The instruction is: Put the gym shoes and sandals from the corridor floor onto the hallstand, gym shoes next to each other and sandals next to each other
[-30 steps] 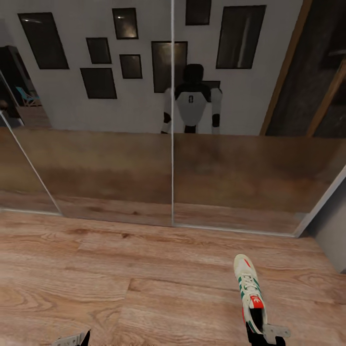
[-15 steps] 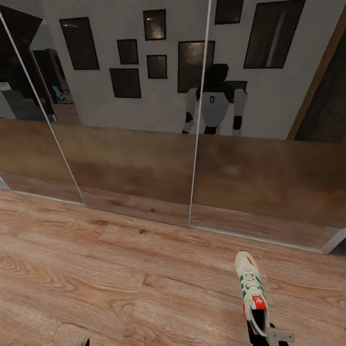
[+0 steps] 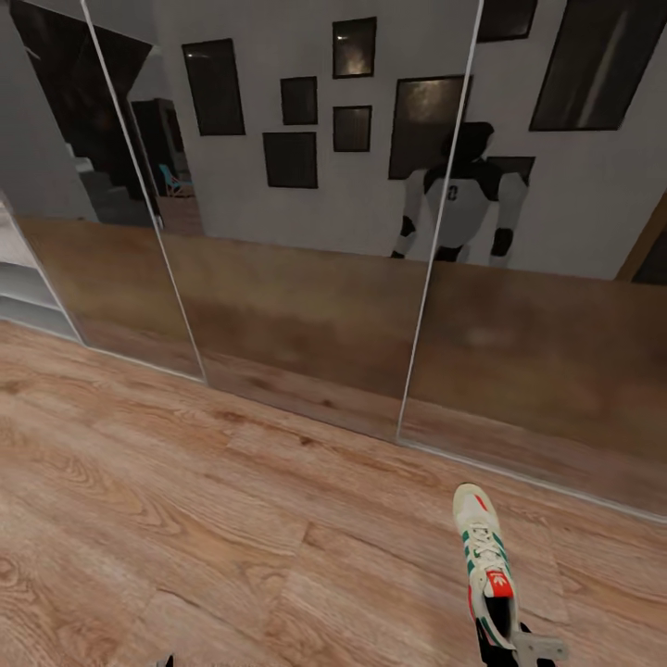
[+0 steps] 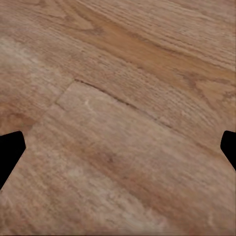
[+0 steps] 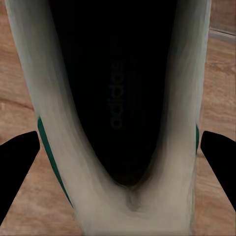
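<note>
**Right end effector carrying one gym shoe over the corridor floor**

Item 1. My right end effector (image 3: 515,648), at the lower edge of the head view, is clamped on the heel of a gym shoe (image 3: 484,563). The shoe is white with green side stripes and a red-orange tongue patch, its toe pointing away from me. In the right wrist view the gym shoe (image 5: 118,118) sits between my two dark fingertips (image 5: 17,162), its dark insole facing the camera.

Item 2. My left end effector (image 4: 118,147) is spread wide, one fingertip (image 4: 10,150) at each side of the left wrist view, holding nothing, over bare planks.

Item 3. Corridor floor (image 3: 185,519): light brown wood-grain planks.

Item 4. Mirrored wall panels (image 3: 306,306) ahead, meeting the floor, reflecting my own body (image 3: 459,199) and dark picture frames (image 3: 289,159).

Item 5. Pale grey-white shelves (image 3: 23,287) at the left edge of the head view, only partly visible.
</note>
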Robot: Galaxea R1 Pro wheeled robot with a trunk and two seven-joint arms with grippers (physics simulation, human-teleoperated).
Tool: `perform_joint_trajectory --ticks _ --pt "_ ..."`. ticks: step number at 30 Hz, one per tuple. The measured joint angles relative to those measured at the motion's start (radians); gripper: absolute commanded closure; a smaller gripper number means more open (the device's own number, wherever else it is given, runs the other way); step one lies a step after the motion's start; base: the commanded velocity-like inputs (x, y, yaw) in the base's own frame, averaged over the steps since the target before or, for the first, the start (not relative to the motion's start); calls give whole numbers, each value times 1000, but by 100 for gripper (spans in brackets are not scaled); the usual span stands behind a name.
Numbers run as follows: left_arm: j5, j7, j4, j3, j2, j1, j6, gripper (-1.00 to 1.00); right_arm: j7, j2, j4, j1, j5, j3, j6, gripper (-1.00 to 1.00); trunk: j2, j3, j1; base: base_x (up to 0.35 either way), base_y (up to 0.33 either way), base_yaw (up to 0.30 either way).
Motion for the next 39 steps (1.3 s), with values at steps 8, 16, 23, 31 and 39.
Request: perform_joint_trajectory --ticks 8,16,23,31,39 --pt "0 0 0 0 0 0 0 -100 0 0 0 0 0 0 0 100 0 0 0 0 0 279" --pt "1 0 0 0 0 0 0 -100 0 0 0 0 0 0 0 100 0 0 0 0 0 279" --pt "1 0 0 0 0 0 0 -100 0 0 0 0 0 0 0 100 0 0 0 5 26 279" --pt "1 2 0 0 0 0 1 -100 0 0 0 0 0 0 1 100 0 0 0 99 255 279" --pt "1 2 1 0 1 0 1 -100 0 0 0 0 0 0 0 100 0 0 0 189 269 279"
